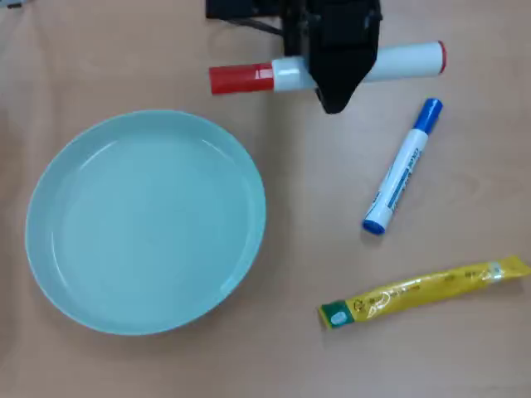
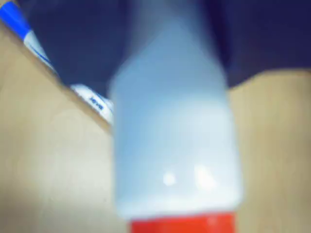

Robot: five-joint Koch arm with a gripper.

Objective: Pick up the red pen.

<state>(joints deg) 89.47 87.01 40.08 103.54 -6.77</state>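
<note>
Overhead, red pen (image 1: 398, 61) is held up sideways (cap left); end effector (image 1: 333, 93) closed on it.

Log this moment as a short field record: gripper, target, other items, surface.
gripper: black gripper over the middle of the red pen; shut on the pen
target: red pen held above the table near the overhead view's top edge, cap to the left
other items: empty pale green plate; blue marker; yellow sachet
surface: tan table
</note>
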